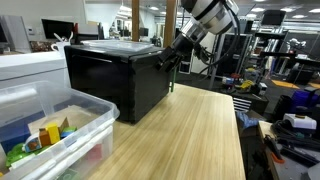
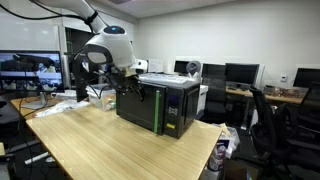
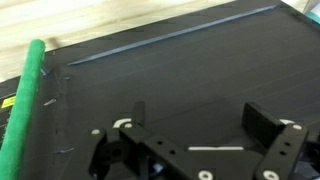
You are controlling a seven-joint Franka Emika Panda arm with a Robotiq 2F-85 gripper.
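Jaws wide open, nothing in them. In an exterior view they're up at the top corner of the microwave (image 1: 115,85), which stands on the counter (image 1: 195,135), with a bin (image 1: 55,135) close to the camera. In an exterior view the arm (image 2: 105,50) leans in at the microwave's end, near its green handle (image 2: 163,110). Wrist view: both fingers (image 3: 268,125) spread over the black panel, handle at the left edge, counter along the top. Whether they're touching, can't tell.
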